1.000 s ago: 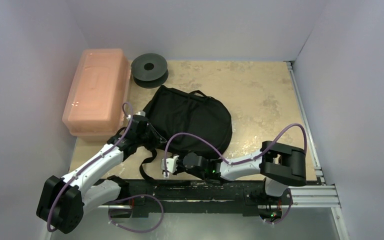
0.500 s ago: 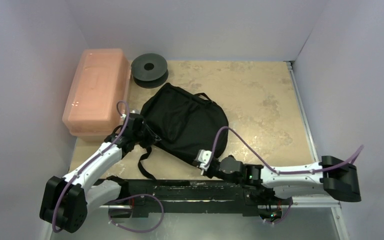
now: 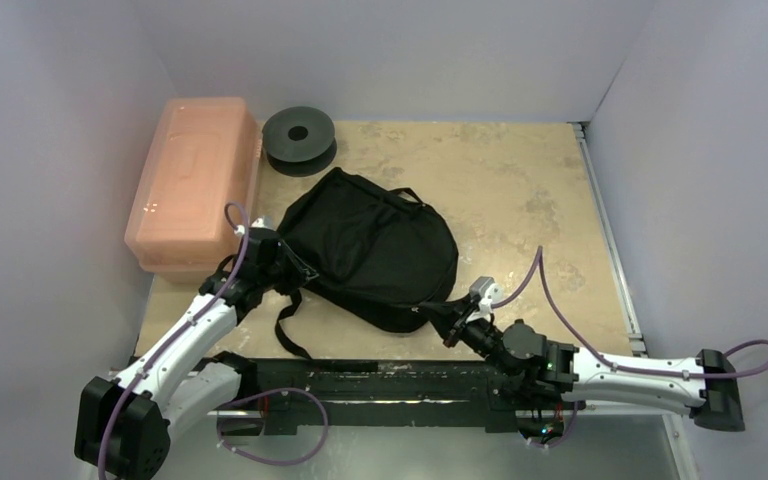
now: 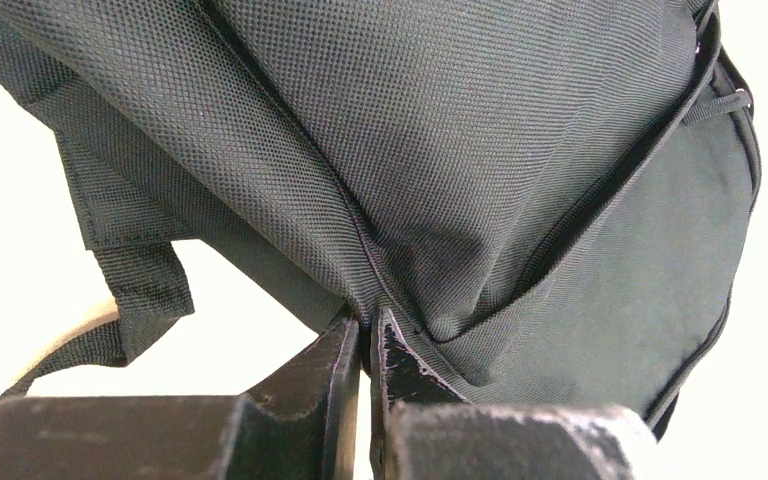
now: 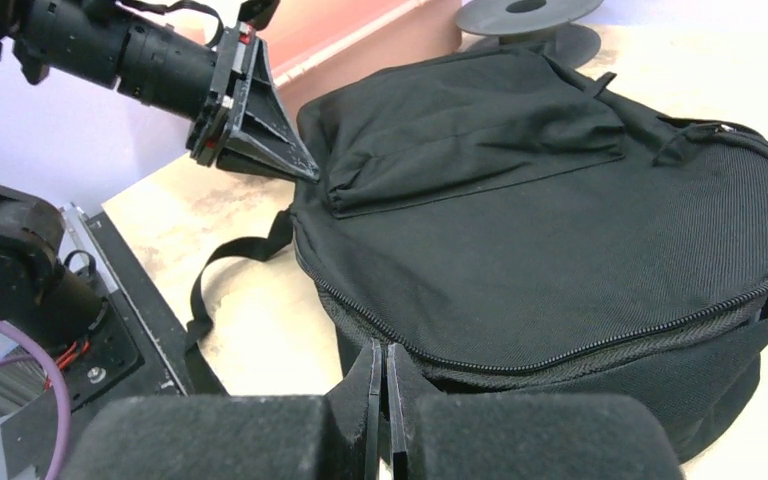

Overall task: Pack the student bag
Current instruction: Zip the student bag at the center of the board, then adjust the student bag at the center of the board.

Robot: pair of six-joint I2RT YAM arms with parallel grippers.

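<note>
The student bag [image 3: 370,245], black fabric, lies flat in the middle of the table with its main zip closed where it shows. It fills the left wrist view [image 4: 480,150] and most of the right wrist view [image 5: 560,240]. My left gripper [image 3: 293,272] is shut on a fold at the bag's left edge [image 4: 368,325]. It also shows in the right wrist view [image 5: 305,172]. My right gripper [image 3: 437,316] is at the bag's near right side. Its jaws are shut with the tips on the zip line [image 5: 381,350]. What they pinch is hidden.
A pink translucent box [image 3: 195,185] stands along the left wall. A black round spool [image 3: 299,138] lies behind the bag. The bag's webbing strap [image 3: 285,330] trails toward the black base rail [image 3: 400,375]. Grey walls close in the table.
My right gripper has swept from the bag's near left corner rightward along its near edge, the gripper rising. The bag shifted slightly. My left gripper kept its hold and drifted a little left.
</note>
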